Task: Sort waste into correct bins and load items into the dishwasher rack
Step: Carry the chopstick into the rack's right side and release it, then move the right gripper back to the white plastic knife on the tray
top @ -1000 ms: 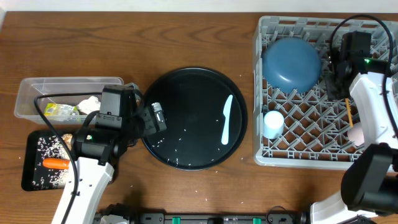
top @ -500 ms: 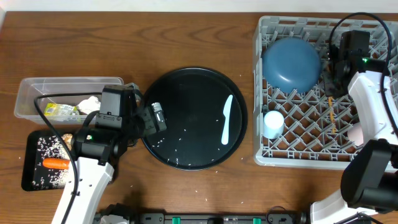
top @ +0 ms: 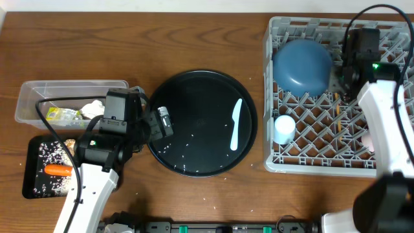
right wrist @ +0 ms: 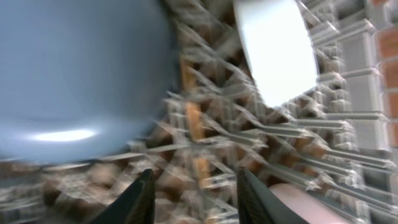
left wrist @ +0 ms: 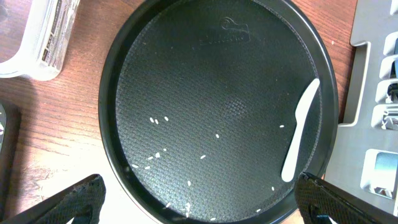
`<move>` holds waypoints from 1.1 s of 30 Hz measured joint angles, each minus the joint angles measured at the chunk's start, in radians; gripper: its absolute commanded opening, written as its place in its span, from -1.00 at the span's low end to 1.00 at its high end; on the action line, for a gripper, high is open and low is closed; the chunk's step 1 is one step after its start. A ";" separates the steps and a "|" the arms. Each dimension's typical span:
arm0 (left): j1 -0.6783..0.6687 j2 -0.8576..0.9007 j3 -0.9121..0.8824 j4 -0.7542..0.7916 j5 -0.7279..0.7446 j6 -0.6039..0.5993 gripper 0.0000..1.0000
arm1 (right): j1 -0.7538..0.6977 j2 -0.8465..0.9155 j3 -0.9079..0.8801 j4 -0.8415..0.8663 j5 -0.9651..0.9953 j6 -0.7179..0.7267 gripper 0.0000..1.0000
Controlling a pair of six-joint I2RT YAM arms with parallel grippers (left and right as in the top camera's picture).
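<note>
The right gripper (right wrist: pixel 196 200) hangs over the rack (top: pixel 310 162), its jaws parted with nothing between them. Directly beneath, the chopstick (top: pixel 337 114) lies among the pegs, apart from the fingers. Around it sit the plate (top: pixel 303 65), the blue cup (top: pixel 283 128) and the pink cup (right wrist: pixel 292 200), the last partly hidden under the arm in the overhead view.

Across the table, the left gripper (left wrist: pixel 199 210) hovers wide open and empty at the near rim of the round tray (left wrist: pixel 124 74), where the knife (left wrist: pixel 300 132) rests among scattered rice grains. The tub (top: pixel 32 97) holds the wrapper (top: pixel 63 116) and tissue (top: pixel 94 109); the carrot (top: pixel 58 170) lies in the black bin (top: pixel 32 150).

Loading appears to be near its end, with the knife the one item seen outside the rack. Fetching it would call for a low, flat pinch on the thin handle and a carry to a free rack slot.
</note>
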 measured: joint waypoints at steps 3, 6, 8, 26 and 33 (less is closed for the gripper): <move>0.000 0.000 0.000 0.000 0.000 0.000 0.96 | 0.065 -0.074 0.011 0.000 -0.100 0.088 -0.48; 0.000 0.000 0.000 0.000 0.000 0.000 0.96 | 0.148 -0.128 0.024 -0.001 -0.224 0.178 -0.54; 0.000 0.000 0.000 0.000 0.000 0.000 0.96 | 0.217 -0.139 0.029 -0.005 -0.290 0.243 -0.54; 0.000 0.000 0.000 0.000 0.000 0.000 0.96 | 0.724 0.206 -0.085 0.121 -0.132 0.603 -0.45; 0.000 0.000 0.000 0.000 0.000 0.000 0.96 | 0.724 0.369 -0.086 0.127 -0.109 0.666 -0.44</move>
